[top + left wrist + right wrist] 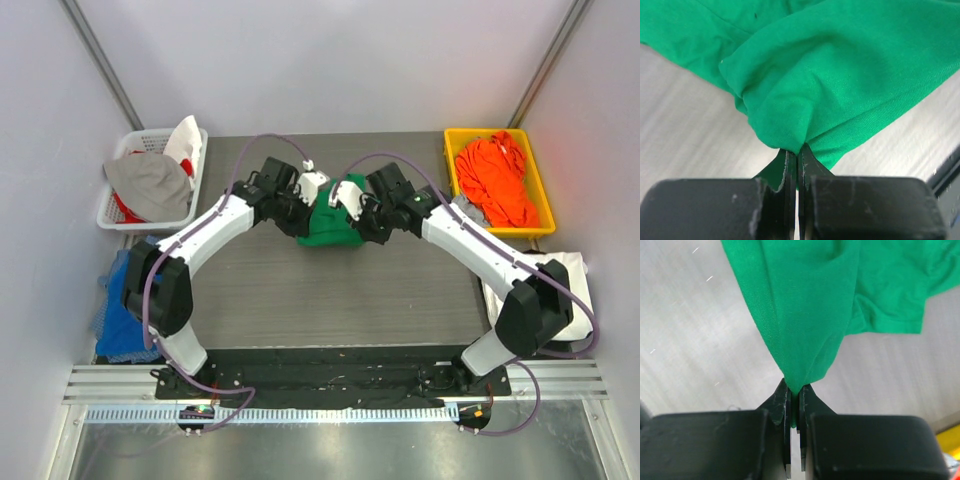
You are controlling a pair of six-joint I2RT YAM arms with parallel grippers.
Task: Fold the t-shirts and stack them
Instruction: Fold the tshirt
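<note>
close up, the left gripper (798,154) was clamped on a fold of the green t-shirt (840,75); the right gripper (795,392) pinched another fold. only the top view showed that shirt held up over the table (300,290), and beyond it, to its right, the orange t-shirt (497,182) heaped in a yellow bin (450,168).

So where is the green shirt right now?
In the top view, the green t-shirt is held up over the middle of the table, with the left tool and the right tool each shut on its cloth.
</note>
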